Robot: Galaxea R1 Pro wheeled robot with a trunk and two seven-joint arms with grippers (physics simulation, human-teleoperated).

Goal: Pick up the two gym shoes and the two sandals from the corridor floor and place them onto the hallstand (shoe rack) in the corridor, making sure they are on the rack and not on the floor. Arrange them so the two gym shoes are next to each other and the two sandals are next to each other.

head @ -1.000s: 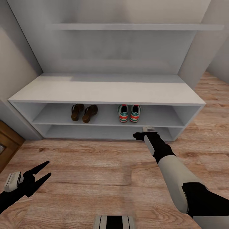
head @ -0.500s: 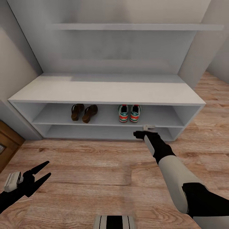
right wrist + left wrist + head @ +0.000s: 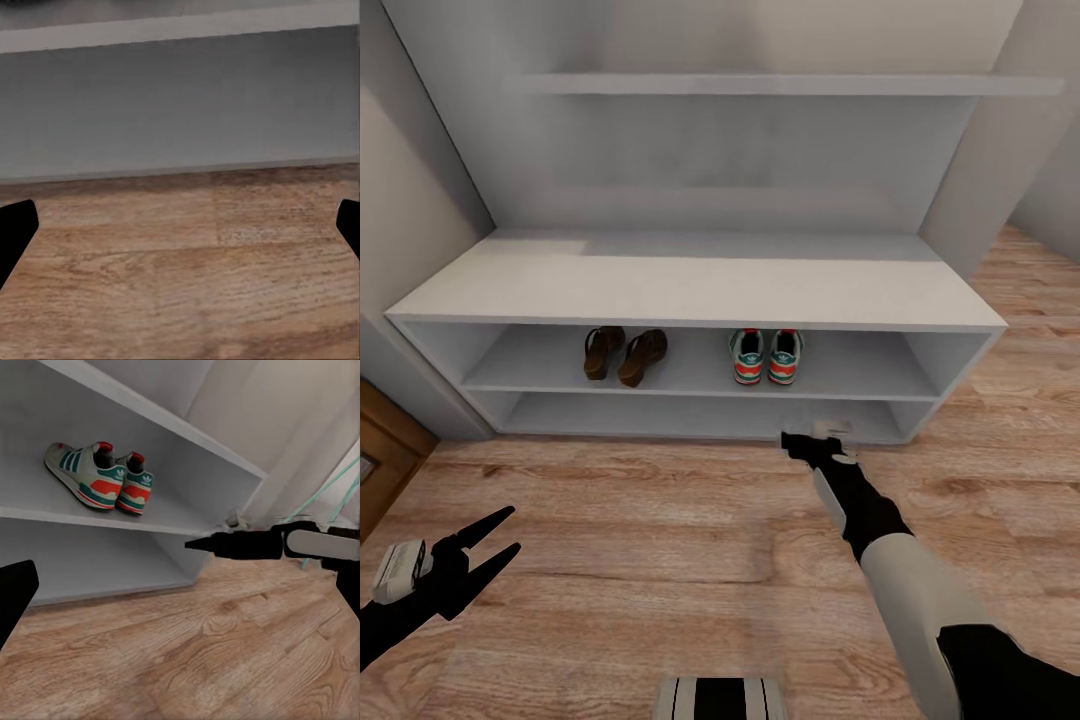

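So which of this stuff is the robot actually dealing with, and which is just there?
Part of the job:
- gym shoes, side by side on the rack's upper shelf
- sandals, side by side on the same shelf
- rack
- floor

Just there:
- wall shelf
- wooden door

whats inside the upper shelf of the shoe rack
The two sandals on the left and the two gym shoes on the right, each pair side by side. The shoe rack top hides the compartment's far back.
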